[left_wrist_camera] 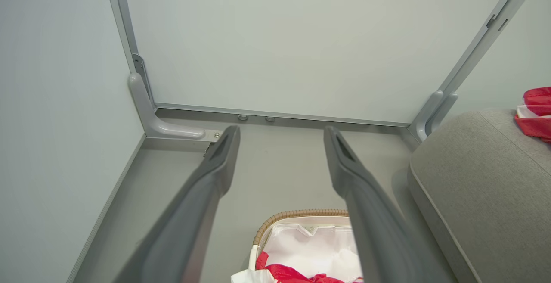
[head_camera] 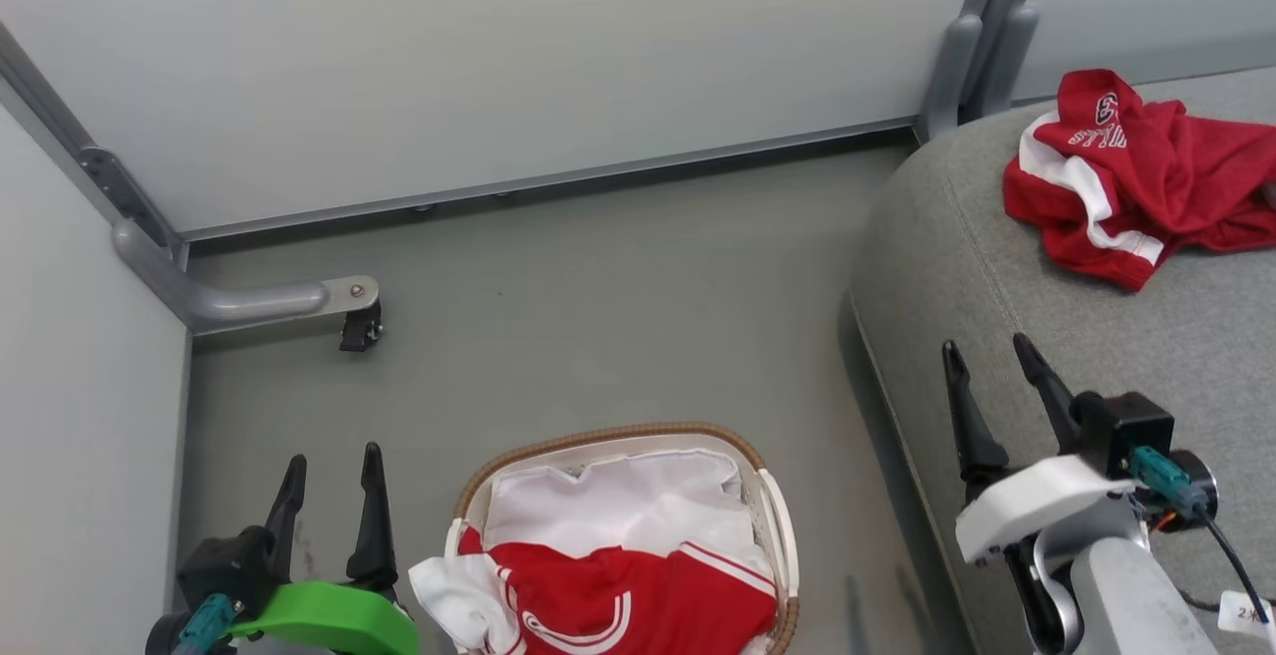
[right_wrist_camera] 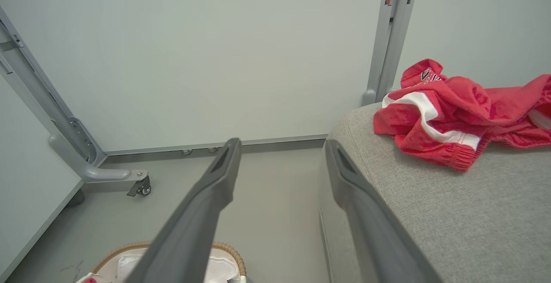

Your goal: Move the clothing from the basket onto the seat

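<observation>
The basket (head_camera: 768,481) stands on the floor at the bottom middle of the head view, holding red clothing (head_camera: 638,600) with white stripes on its white liner (head_camera: 618,500). Another red garment (head_camera: 1136,171) lies crumpled on the grey seat (head_camera: 997,286) at the upper right. My left gripper (head_camera: 329,466) is open, left of the basket, with nothing in it. My right gripper (head_camera: 987,351) is open and empty over the seat's near corner. The left wrist view shows the basket (left_wrist_camera: 297,215) below the fingers; the right wrist view shows the seat (right_wrist_camera: 452,205) and the garment (right_wrist_camera: 447,115).
Pale panel walls enclose the floor at the back and left. A grey metal foot with a caster (head_camera: 359,326) juts out from the left corner. A grey post (head_camera: 972,47) stands behind the seat's corner. Bare grey floor (head_camera: 618,316) lies between basket, wall and seat.
</observation>
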You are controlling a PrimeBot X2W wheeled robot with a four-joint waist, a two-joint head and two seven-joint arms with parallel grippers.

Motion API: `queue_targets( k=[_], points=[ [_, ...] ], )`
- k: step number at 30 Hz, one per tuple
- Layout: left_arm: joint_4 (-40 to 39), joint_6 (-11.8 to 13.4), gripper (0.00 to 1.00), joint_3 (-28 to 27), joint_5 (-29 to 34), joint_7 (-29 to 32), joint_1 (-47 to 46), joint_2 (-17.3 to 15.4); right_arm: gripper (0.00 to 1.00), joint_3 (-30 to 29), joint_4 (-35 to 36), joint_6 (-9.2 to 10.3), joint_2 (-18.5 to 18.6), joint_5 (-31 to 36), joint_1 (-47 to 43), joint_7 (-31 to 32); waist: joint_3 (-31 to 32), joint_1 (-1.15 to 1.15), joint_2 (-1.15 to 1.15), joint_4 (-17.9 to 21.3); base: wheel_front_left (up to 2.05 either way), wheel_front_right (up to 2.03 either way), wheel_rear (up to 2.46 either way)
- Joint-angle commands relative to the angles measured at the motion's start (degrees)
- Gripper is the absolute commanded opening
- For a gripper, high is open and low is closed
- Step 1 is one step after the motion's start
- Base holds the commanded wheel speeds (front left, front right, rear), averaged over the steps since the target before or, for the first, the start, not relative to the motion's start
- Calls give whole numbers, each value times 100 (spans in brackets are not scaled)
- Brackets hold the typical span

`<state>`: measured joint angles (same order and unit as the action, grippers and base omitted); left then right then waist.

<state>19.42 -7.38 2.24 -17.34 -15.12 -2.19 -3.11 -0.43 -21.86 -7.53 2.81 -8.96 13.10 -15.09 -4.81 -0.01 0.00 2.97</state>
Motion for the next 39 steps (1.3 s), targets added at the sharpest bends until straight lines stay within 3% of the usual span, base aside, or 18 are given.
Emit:
queue_targets(
  k=[1, 9, 39],
  points=[
    [16, -16, 100, 10, 19, -5, 78, 5, 100, 11, 52, 8, 19, -73, -196, -12, 168, 1, 0, -155, 0, 0, 0],
    [71, -17, 100, 190, -144, -5, 188, 16, 100, 58, 107, 8, 19, -59, -573, -12, 296, 1, 0, -170, 0, 0, 0],
    [131, -19, 100, 335, -65, -5, 52, 19, 100, 150, 140, 8, 18, -48, -476, -12, 220, 1, 0, -167, 0, 0, 0]
  ],
)
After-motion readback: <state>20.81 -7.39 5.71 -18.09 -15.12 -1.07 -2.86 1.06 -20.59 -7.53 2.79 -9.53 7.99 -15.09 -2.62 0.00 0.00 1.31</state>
